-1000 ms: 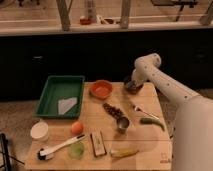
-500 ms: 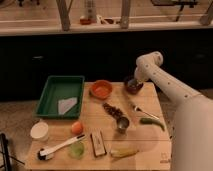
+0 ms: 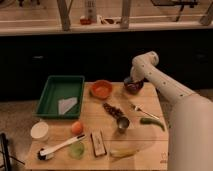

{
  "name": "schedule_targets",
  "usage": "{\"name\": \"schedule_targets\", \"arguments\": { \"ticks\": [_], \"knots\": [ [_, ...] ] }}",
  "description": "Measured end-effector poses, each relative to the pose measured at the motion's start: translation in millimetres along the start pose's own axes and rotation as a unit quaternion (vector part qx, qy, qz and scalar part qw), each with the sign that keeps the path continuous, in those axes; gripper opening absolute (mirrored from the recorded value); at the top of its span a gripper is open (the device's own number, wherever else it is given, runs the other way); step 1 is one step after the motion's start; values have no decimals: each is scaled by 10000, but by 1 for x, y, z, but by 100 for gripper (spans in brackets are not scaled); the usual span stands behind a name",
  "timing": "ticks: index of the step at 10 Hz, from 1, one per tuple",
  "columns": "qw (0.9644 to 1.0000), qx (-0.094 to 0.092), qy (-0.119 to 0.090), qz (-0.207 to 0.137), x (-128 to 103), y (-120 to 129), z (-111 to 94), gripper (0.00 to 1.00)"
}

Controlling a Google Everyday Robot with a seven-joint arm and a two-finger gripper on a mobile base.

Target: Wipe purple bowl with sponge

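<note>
**Pincer lowered onto the purple bowl at the far right of the desk**

The pincer [image 3: 131, 82] is seen at the far right part of the desk [image 3: 95, 114], placed directly over the purple bowl [image 3: 135, 89] and reaching into it or touching its left rim. Whether the pincer is clenched or released cannot be told, and whether something is held in it cannot be told either. The white arm [image 3: 165, 90] is bent downward to the bowl from the right side.

The purple bowl is standing upright near the back edge of the desk. Just beside it, to the left, an orange bowl [image 3: 101, 89] is placed, apart from it. In front of the purple bowl a small fork-like utensil [image 3: 139, 108] is laid, and nearer to the front a green pepper [image 3: 152, 123] is found. Between the two bowls and closer to the front, a dark reddish heap [image 3: 111, 108] is lying, with a metal cup [image 3: 122, 124] just beside its end.

At the far left a green tray [image 3: 49, 97] is set, and a pale folded sheet [image 3: 67, 105] is kept inside it. Along the front part are arranged a white cup [image 3: 40, 131], an orange fruit [image 3: 76, 127], a brush with a white handle [image 3: 60, 148], a small green round thing [image 3: 77, 150], a narrow box [image 3: 98, 142] and a banana [image 3: 123, 152].
</note>
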Motion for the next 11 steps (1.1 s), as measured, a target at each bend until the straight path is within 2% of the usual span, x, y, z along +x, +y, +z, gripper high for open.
{"name": "schedule_targets", "arguments": {
  "ticks": [3, 11],
  "knots": [
    [9998, 164, -106, -28, -6, -4, -5, 0],
    [9995, 283, -114, 17, -2, -6, -11, 0]
  ]
}}
